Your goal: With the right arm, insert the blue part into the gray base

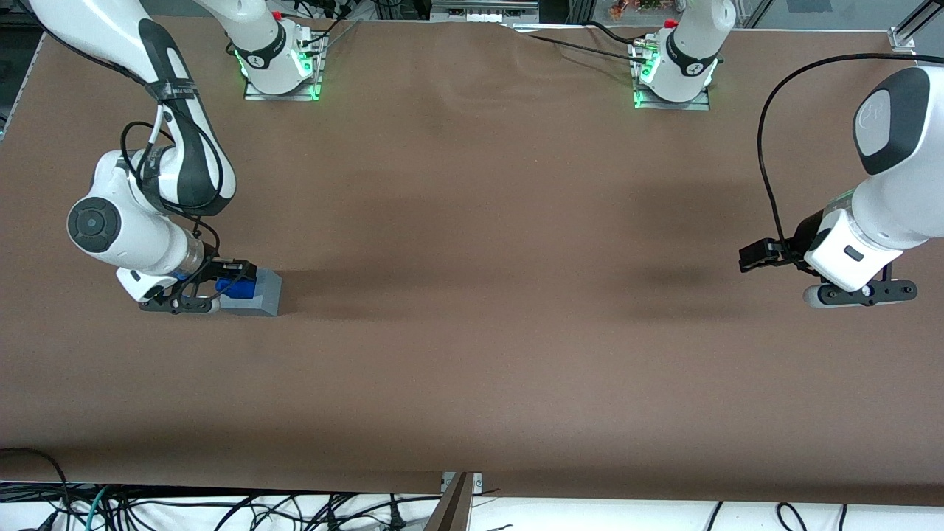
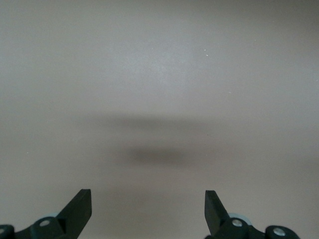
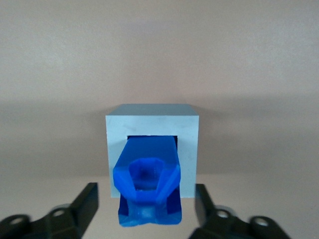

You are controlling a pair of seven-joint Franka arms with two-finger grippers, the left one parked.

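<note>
The gray base (image 1: 267, 292) sits on the brown table toward the working arm's end. The blue part (image 1: 237, 288) stands in its square recess and sticks up out of it. In the right wrist view the blue part (image 3: 147, 174) fills the recess of the gray base (image 3: 189, 149), its knobby top facing the camera. My right gripper (image 1: 223, 285) is low over the two. In the right wrist view the gripper (image 3: 146, 193) is open: its black fingers (image 3: 88, 198) stand on either side of the blue part with a gap on each side, touching nothing.
The parked arm (image 1: 877, 221) hangs over the table's other end. Two arm bases (image 1: 280, 59) are bolted along the table edge farthest from the front camera. Cables (image 1: 221, 509) lie below the table's front edge.
</note>
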